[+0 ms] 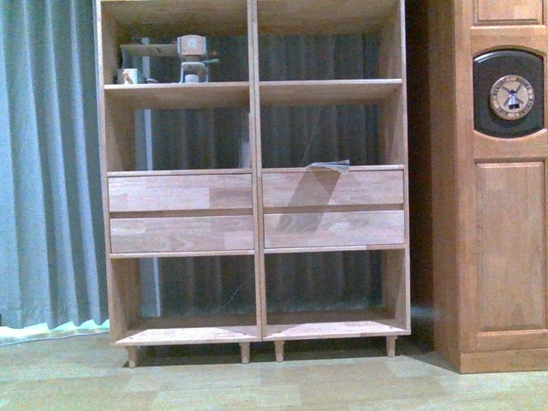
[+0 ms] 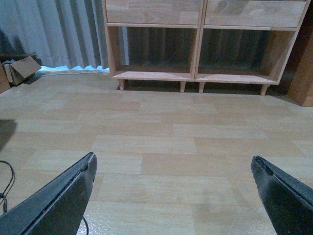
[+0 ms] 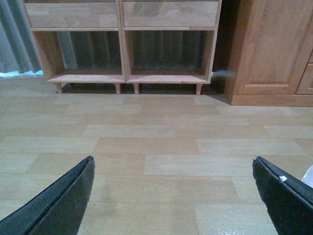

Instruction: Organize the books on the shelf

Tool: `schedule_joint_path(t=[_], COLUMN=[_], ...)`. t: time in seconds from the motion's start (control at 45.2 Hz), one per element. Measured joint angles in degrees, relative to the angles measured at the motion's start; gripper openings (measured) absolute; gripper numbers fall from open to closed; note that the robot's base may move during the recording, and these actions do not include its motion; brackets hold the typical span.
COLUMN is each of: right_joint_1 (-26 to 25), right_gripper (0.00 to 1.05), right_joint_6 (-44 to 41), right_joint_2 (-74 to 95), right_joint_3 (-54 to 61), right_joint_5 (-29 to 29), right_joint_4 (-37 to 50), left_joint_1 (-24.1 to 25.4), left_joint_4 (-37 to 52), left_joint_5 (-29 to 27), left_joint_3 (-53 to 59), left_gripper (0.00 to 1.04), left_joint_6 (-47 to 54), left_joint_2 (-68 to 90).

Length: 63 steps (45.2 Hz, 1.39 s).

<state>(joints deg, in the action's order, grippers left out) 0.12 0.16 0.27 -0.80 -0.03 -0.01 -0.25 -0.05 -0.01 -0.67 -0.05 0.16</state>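
Observation:
The light-wood shelf (image 1: 254, 180) stands straight ahead on peg legs, with four drawer fronts across its middle. One thin teal-edged book (image 1: 330, 165) lies flat on top of the right drawers, in the right middle compartment. A thin pale sliver (image 1: 250, 141) stands against the centre divider; I cannot tell what it is. Neither arm shows in the front view. My left gripper (image 2: 172, 159) is open above bare floor, well short of the shelf (image 2: 198, 49). My right gripper (image 3: 172, 160) is also open and holds nothing, facing the shelf's lower compartments (image 3: 124, 49).
A small wooden model and a cup (image 1: 190, 60) sit on the upper left shelf board. A reddish-brown cabinet (image 1: 501, 188) stands right of the shelf, a grey curtain (image 1: 47, 163) to its left. A cardboard box (image 2: 19, 68) and a cable (image 2: 5, 178) lie on the floor.

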Motion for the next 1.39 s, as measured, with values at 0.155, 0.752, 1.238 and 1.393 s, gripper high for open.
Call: schedule_joint_path(t=[0.155,0.752,1.238,1.393], right_joint_1=[0.0,0.0,0.0,0.0], right_gripper=[0.98,0.98,0.98,0.98], right_joint_6=[0.0,0.0,0.0,0.0], right_joint_2=[0.0,0.0,0.0,0.0], right_joint_3=[0.0,0.0,0.0,0.0], right_joint_5=[0.0,0.0,0.0,0.0], right_joint_4=[0.0,0.0,0.0,0.0], left_joint_1=[0.0,0.0,0.0,0.0], left_joint_4=[0.0,0.0,0.0,0.0], left_joint_5=[0.0,0.0,0.0,0.0], left_joint_3=[0.0,0.0,0.0,0.0], left_gripper=[0.97,0.97,0.97,0.97], left_joint_6=[0.0,0.0,0.0,0.0], left_joint_2=[0.0,0.0,0.0,0.0])
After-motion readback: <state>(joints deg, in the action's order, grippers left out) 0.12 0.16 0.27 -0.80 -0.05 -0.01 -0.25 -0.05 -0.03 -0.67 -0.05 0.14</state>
